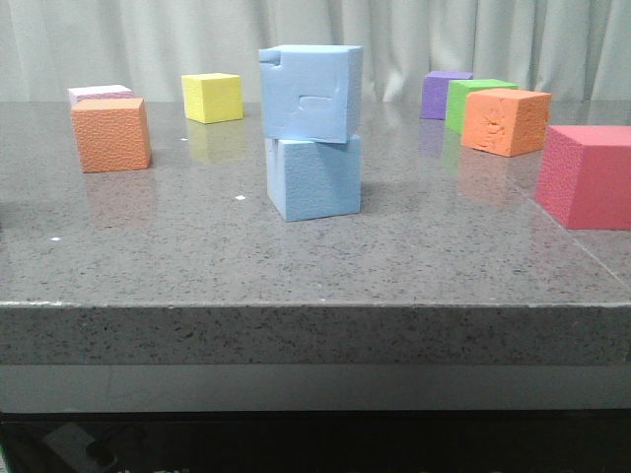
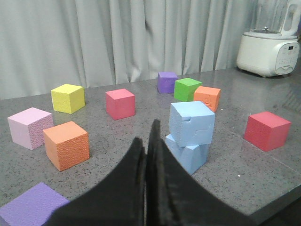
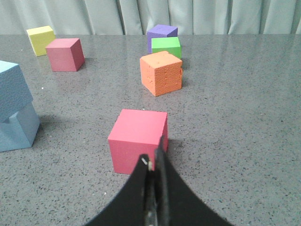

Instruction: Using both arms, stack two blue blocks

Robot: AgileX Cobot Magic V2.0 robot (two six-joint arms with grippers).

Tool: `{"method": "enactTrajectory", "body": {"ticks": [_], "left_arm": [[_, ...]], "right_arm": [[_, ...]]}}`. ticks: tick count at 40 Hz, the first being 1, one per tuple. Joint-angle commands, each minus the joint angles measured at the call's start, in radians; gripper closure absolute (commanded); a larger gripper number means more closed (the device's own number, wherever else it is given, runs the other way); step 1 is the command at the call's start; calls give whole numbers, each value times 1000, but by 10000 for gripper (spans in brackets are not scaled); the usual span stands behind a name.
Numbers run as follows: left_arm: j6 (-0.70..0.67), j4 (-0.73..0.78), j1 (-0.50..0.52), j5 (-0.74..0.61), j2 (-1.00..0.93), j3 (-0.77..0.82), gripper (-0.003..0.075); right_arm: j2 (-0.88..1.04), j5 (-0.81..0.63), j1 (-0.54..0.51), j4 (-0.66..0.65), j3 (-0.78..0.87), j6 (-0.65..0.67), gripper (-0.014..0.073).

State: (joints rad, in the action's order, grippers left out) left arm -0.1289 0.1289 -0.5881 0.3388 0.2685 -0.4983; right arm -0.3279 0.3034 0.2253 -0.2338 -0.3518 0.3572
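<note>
Blue blocks stand stacked near the middle of the grey stone table [image 1: 414, 246]: we see the notched blue block [image 1: 311, 93] resting on top of the plain blue block [image 1: 314, 176], turned a little so its edges do not line up with the one beneath. The notch sits at an upper corner and a shallow rectangular dent marks the face towards us (both show in the front view).

Neither arm appears in the front view. From the left wrist view we see the left gripper [image 2: 146, 141] with its dark fingers pressed together and nothing between them, near the stack but apart from it. The right gripper [image 3: 155, 160] likewise has its fingers closed on nothing, just in front of a pink-red cube [image 3: 137, 140].

Around the stack we count an orange cube [image 1: 111, 134] and a pale pink cube [image 1: 99, 94] to the left, a yellow cube [image 1: 212, 98] behind, and a purple cube [image 1: 444, 93], green cube [image 1: 477, 91] and second orange cube [image 1: 505, 121] to the right. A white appliance [image 2: 268, 49] stands at the far edge in the left wrist view.
</note>
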Motion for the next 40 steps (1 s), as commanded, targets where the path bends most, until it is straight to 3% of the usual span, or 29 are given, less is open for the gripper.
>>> {"method": "enactTrajectory", "body": {"ticks": [1,33,40], "left_arm": [[-1,0,-1,-88,7,-24,738],[1,22,-1,-88,-9,5,738],[1,-28,70,-89,-103,91,738]], "right_arm": [[-7,-83,-4,-21,-26,-9,663],[-7,-83,-4,-21,-26,-9,663],[-7,-83,-4,-21,-26,-9,663]]}}
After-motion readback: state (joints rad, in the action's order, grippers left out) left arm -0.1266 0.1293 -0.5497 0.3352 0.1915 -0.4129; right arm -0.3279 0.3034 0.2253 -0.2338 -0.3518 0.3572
